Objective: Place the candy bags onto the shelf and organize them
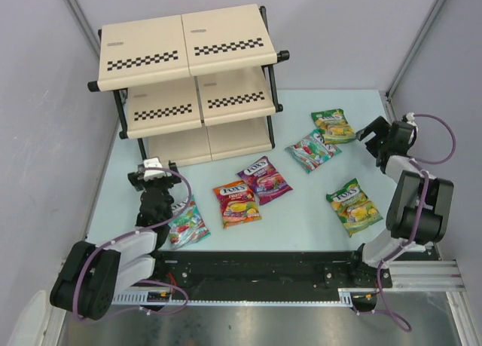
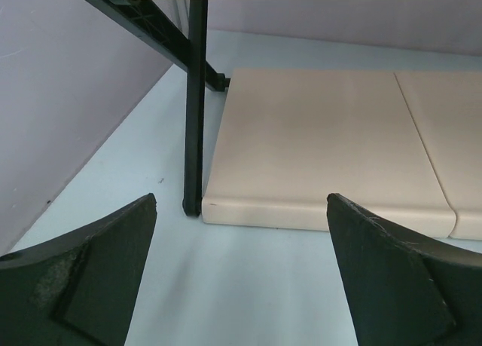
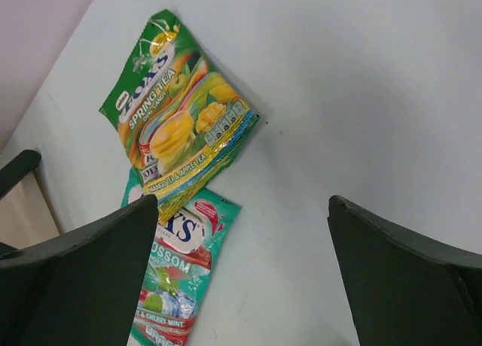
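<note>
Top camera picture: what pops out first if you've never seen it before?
The big stepped shelf with checkered strips stands at the back left. Bright candy bags lie scattered on the pale table in front, like the red-orange bag and purple-pink bag in the middle. The left gripper is open by the shelf, the right gripper open by a green-yellow bag.

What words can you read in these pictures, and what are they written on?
"FOX'S", "SPRING TEA", "MANGO TEA & APPLE TEA": green bag, right wrist view.
"...OSSOM", "& CHERRY MINT": teal bag below it, first letters hidden.
"FOX'S": red-orange bag and purple bag, top view.
Smaller print on every bag: too small to read.
On the shelf: nothing readable.
</note>
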